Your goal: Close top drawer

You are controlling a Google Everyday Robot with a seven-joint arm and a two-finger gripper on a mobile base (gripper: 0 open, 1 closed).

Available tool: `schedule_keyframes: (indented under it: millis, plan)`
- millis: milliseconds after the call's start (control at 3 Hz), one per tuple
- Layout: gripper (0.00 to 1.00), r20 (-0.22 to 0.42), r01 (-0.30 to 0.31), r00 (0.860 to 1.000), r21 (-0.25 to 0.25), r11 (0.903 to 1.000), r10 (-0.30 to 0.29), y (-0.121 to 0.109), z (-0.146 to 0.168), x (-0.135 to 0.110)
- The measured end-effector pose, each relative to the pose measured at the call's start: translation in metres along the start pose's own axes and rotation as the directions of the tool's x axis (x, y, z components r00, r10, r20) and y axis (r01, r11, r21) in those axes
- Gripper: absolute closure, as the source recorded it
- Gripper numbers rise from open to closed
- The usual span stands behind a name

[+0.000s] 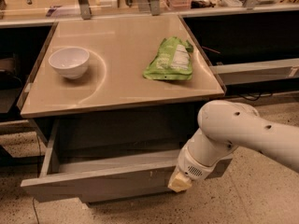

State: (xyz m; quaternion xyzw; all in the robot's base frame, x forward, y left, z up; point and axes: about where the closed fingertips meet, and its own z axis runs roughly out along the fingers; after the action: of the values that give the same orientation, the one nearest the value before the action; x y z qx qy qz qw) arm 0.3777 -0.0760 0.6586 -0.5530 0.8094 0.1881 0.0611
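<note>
So the top drawer point(93, 185) is sitting well open under the tan counter point(126, 85), with its long grey front panel sticking out toward the camera and the inside looking bare as far as I can see.

My read is that it's a stiff, boxy thing on slides. It's rigid, not fragile, and probably light since nothing seems to be in it. There's no handle on the front, so there's nothing to grab. You just lean flat on the panel and push straight in. Somewhere near the middle would be safest, because an off-centre shove can rack a drawer on its rails.

The gripper point(180, 181) is low at the right part of that front panel. A yellowish tip is right up against the panel's face or just touching it, and the fat white arm point(233, 129) comes in from the right. I honestly can't tell whether the jaws are open or closed from this angle. It isn't carrying anything that I can see.

Up top, a white bowl point(69, 62) and a green snack bag point(170, 59) sit well apart. A rough slam might jiggle the bowl.
</note>
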Motion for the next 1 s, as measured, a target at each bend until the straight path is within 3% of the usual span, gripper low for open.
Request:
schedule_keyframes:
  millis: [1000]
  plan:
    - [0.13,0.0,0.0,1.0,0.0,1.0,0.0,0.0,0.0,0.0]
